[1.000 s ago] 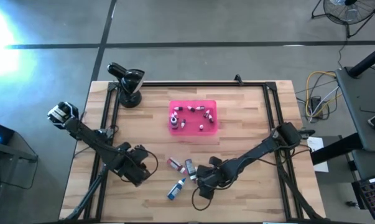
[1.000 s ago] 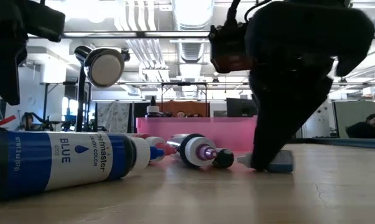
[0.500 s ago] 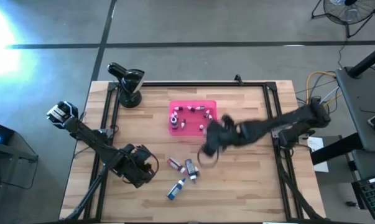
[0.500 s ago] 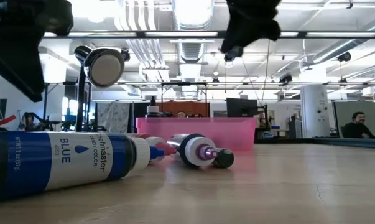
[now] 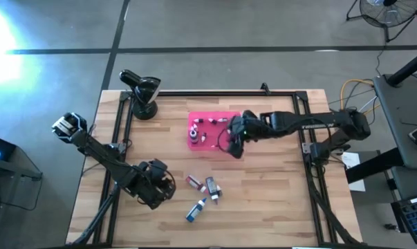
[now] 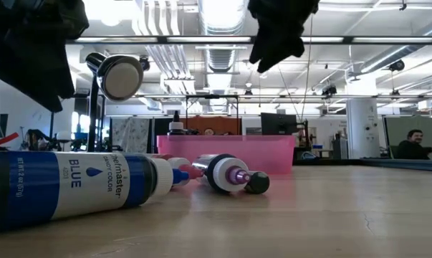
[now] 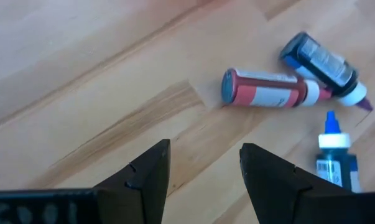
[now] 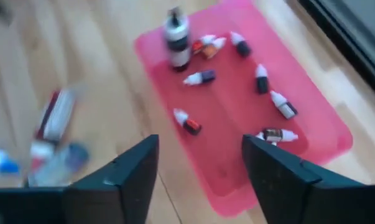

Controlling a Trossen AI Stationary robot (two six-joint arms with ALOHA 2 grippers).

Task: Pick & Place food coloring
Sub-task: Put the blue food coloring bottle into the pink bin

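The pink tray [image 5: 214, 140] [image 8: 237, 118] sits at the table's far middle. Several small food coloring bottles lie in it, and one larger bottle [image 8: 176, 37] stands upright at its left end. My right gripper [image 5: 234, 144] [image 8: 199, 146] hovers open over the tray's right part, with nothing between its fingers. A red bottle [image 7: 268, 90], a dark blue one [image 7: 324, 61] and a blue one [image 7: 336, 158] lie on their sides on the wood, as the high view also shows [image 5: 202, 190]. My left gripper [image 5: 161, 188] [image 7: 204, 152] waits open just left of them.
A black lamp-like stand [image 5: 143, 94] occupies the far left corner. Black rails [image 5: 301, 131] run along the table's left, right and far sides. Bare wood [image 5: 263, 200] lies near the front right. In the low view the big blue bottle [image 6: 72, 188] lies closest.
My right gripper has risen from the table near the front middle and swung toward the far edge, ending above the pink tray's right part. The small bottle it stood on in the low view is gone from that spot on the table.
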